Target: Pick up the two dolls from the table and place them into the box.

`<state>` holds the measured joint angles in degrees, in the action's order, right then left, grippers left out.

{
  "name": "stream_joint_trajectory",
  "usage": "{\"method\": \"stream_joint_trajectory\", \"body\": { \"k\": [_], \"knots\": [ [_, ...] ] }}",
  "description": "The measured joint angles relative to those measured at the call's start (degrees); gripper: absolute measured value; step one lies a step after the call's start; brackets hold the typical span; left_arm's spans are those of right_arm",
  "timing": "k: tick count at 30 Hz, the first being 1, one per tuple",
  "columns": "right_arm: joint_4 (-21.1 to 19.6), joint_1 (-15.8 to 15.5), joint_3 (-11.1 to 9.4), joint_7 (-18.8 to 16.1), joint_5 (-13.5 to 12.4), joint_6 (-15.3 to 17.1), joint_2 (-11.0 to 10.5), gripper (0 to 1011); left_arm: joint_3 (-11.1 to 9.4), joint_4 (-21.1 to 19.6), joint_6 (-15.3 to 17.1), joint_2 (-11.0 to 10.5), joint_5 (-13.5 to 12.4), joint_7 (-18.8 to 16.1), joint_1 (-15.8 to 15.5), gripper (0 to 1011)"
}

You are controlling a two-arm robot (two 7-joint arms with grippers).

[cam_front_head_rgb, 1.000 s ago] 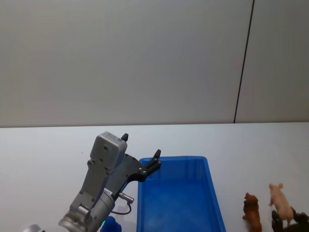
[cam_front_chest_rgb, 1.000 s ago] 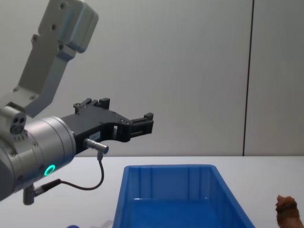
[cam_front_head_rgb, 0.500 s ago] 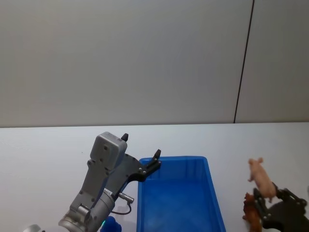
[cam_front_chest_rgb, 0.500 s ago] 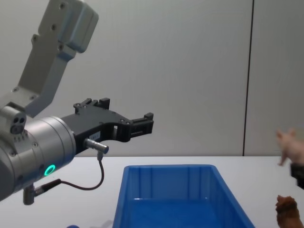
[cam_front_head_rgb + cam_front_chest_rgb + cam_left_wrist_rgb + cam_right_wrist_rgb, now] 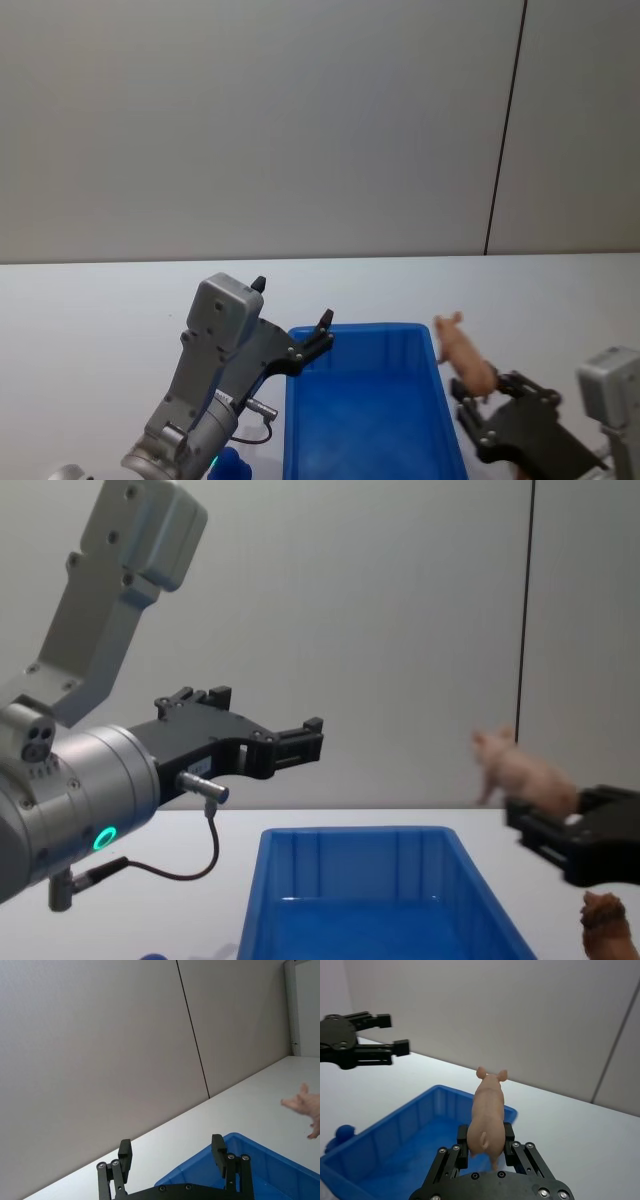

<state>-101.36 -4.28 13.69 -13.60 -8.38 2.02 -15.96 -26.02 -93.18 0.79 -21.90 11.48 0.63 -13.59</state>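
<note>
Head view: grasps pink pig doll (image 5: 465,355) in right hand (image 5: 488,388) near the box (image 5: 360,328) rim, leaves box unfilled, brown doll (image 5: 604,918) and blue doll (image 5: 230,465) on the desk (image 5: 100,310), left hand (image 5: 292,302) released.

Pink pig (image 5: 487,1110), blue box (image 5: 380,345), brownish doll (image 5: 603,912).

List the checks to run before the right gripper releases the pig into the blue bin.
1. Grip: ok. The right gripper has its fingers shut on the pink pig at its rear.
2. Pig above the box interior: not ok. The head view puts it beside the right rim.
3. Pig higher than the rim: ok, by the chest view.
4. Left gripper out of the way: ok. It is open and raised near the far left corner.
5. Other toys boxed: not ok. The brown lion and blue-headed toy are on the table.
</note>
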Motion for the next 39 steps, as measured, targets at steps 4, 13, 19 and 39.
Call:
{"method": "stream_joint_trajectory", "body": {
  "k": [4, 13, 19, 39],
  "knots": [
    [1.72, 1.82, 0.75, -2.98, 0.34, 0.14, 1.22, 437, 0.00, 0.00, 0.00, 0.00, 0.00, 0.00, 0.00, 1003],
    [5.97, 5.55, 2.04, -7.95, 0.77, 0.37, 3.62, 735, 0.00, 0.00, 0.00, 0.00, 0.00, 0.00, 0.00, 1003],
    [7.49, 6.72, 2.25, -8.35, 0.69, 0.41, 4.34, 880, 0.00, 0.00, 0.00, 0.00, 0.00, 0.00, 0.00, 1003],
    [4.08, 2.97, 1.04, 1.51, -1.39, 1.12, 2.76, 1001, 0.00, 0.00, 0.00, 0.00, 0.00, 0.00, 0.00, 1003]
  ]
}}
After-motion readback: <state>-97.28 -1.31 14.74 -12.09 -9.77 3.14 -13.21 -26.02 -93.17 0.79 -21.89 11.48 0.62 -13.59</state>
